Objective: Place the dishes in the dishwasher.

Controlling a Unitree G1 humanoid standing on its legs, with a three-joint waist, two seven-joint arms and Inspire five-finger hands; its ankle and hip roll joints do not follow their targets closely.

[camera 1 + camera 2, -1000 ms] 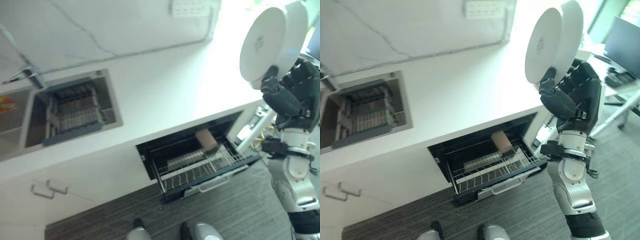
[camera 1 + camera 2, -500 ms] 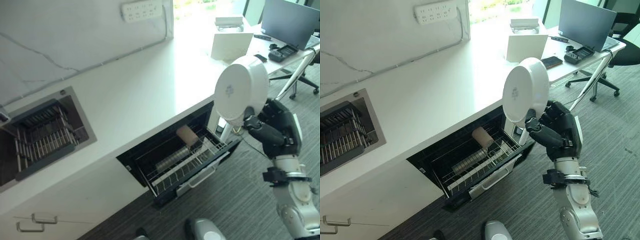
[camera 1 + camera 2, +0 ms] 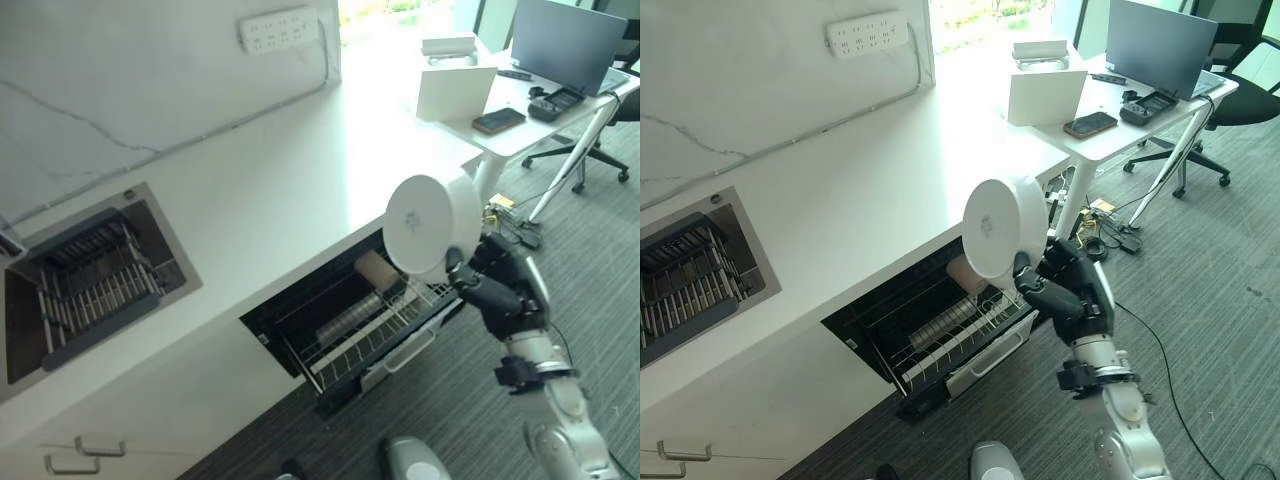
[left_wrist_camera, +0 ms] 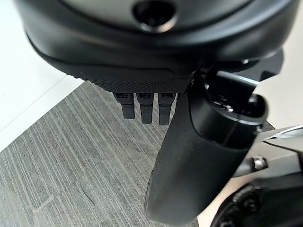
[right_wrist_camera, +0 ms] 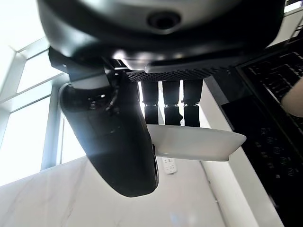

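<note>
The right hand (image 3: 1072, 297) gripped a round white ceramic dish (image 3: 1002, 226) upright, just above the open dishwasher's wire rack (image 3: 950, 335); the left hand (image 4: 156, 71) hung relaxed.

White dish (image 3: 428, 226), white counter, marble-veined wall, black dishwasher drawer (image 3: 345, 320), grey striped carpet (image 3: 470, 420).

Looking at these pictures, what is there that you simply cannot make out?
- The inside of the white bowl: both eye views show its underside, the right wrist view its edge.
- The right hand: the eye views show its fingers curled at the bowl's rim, the fingertips hidden behind it.
- The back of the dishwasher rack: dark under the countertop.
- The roundish tan thing in the rack: too small to identify.
</note>
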